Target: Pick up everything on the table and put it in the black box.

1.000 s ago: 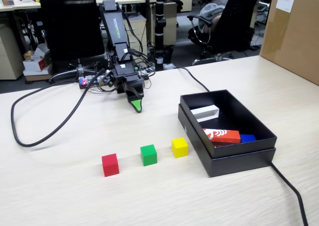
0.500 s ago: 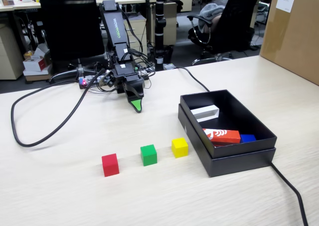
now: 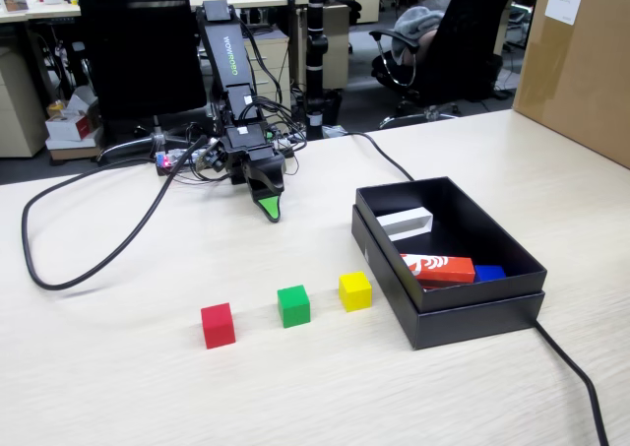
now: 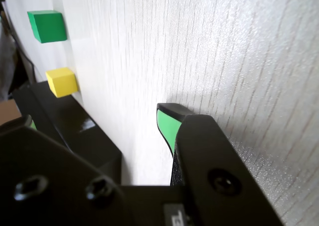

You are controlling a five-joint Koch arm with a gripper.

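Green-tipped and black, my arm's gripper (image 3: 269, 210) rests low over the pale wood-grain tabletop (image 3: 118, 387) at the far side of the fixed view, pointing down toward the near edge. It grasps nothing, but I cannot tell whether its jaws are parted or closed: the fixed view shows one green tip, and the wrist view shows one green-faced finger (image 4: 168, 123) with the other hidden behind black housing. Nearer the camera in the fixed view, three small plain cubes sit apart in a loose row on the table, well clear of the gripper: a red cube (image 3: 218, 325) on the left, a green cube (image 3: 293, 305) in the middle, and a yellow cube (image 3: 355, 290) on the right, just beside the box without touching it. The wrist view, lying on its side, catches only the green and yellow cubes. To the right stands a shallow rectangular matte black cardboard box (image 3: 463, 318), set in its own lid. Inside it lie a white bar (image 3: 406, 222) toward the far wall, a longer red-and-white patterned block (image 3: 439, 268), and a blue block (image 3: 489, 272) partly tucked behind it. A thick black cable (image 3: 108, 254) loops across the table on the left, and a large brown cardboard carton (image 3: 581, 62) stands at the far right.
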